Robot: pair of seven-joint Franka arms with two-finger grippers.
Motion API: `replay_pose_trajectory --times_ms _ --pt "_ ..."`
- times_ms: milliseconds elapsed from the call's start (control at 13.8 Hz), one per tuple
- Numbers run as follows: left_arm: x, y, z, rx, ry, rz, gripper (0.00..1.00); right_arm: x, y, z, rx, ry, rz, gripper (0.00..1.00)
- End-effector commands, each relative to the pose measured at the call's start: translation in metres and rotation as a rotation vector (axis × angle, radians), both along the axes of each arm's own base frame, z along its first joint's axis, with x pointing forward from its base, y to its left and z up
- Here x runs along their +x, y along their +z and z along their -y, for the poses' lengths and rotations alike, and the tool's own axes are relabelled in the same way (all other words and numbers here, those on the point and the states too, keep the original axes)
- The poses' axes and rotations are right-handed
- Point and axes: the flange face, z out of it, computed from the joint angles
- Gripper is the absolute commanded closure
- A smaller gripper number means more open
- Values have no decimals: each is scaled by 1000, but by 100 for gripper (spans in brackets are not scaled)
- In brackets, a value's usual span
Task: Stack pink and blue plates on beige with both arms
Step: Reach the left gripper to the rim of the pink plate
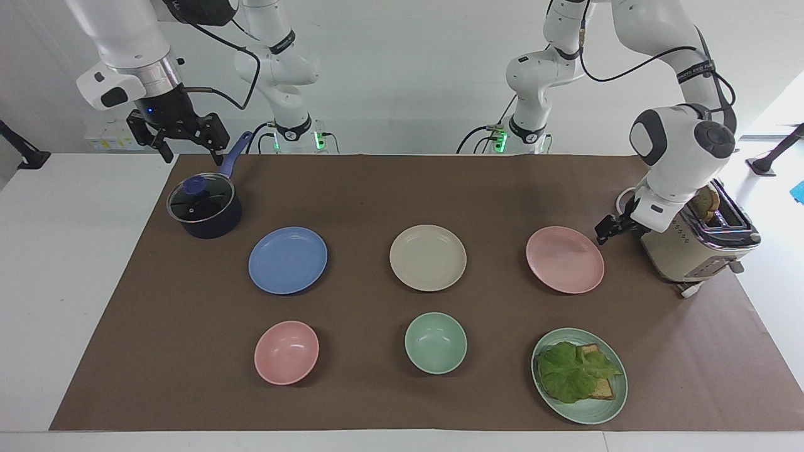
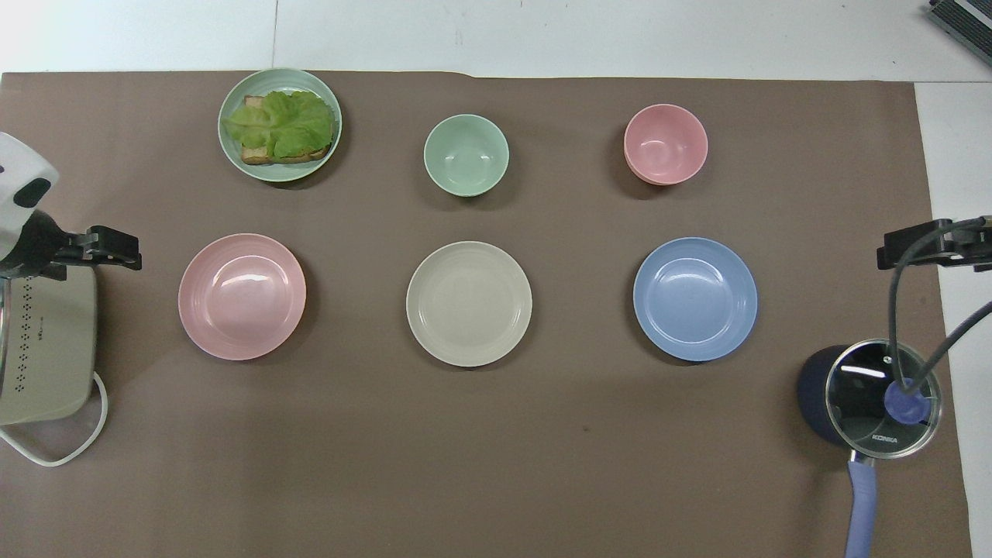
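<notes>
While the pink plate (image 1: 564,259), blue plate (image 1: 287,260) and beige plate (image 1: 428,257) lie apart mid-frame, nothing is stacked: the left gripper (image 1: 610,228), jaws wide and empty, hangs beside pink, and the right gripper (image 1: 177,135) waits spread at upper left

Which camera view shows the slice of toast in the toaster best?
The facing view: the toast stands visibly in the toaster's slot. The overhead view shows only part of the toaster's side at the picture's edge; the toast is out of view.
</notes>
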Motion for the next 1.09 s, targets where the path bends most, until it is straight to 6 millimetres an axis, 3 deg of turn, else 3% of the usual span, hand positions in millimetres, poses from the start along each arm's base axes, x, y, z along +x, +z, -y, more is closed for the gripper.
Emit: replay_pose_trajectory --times_ms 0,145,290,362,652,724,1014 --pt "-11 -33 -1 -15 12 -26 0 -4 1 0 -5 -4 2 0" --pt "-23 -48 0 -15 22 -34 0 -4 1 0 -5 -4 2 0" --pt "-32 -52 -4 -9 86 -52 0 -4 1 0 -5 -4 2 0" --pt "-34 -54 -4 -8 98 -60 12 -4 1 0 -5 -4 2 0" --pt "-32 -54 0 -1 196 -57 88 -4 1 0 -5 -3 2 0" --pt "-32 -54 1 -2 200 -57 99 -4 1 0 -5 -3 2 0" --pt "-31 -51 0 -30 229 -60 100 -5 1 4 -5 -11 2 0"
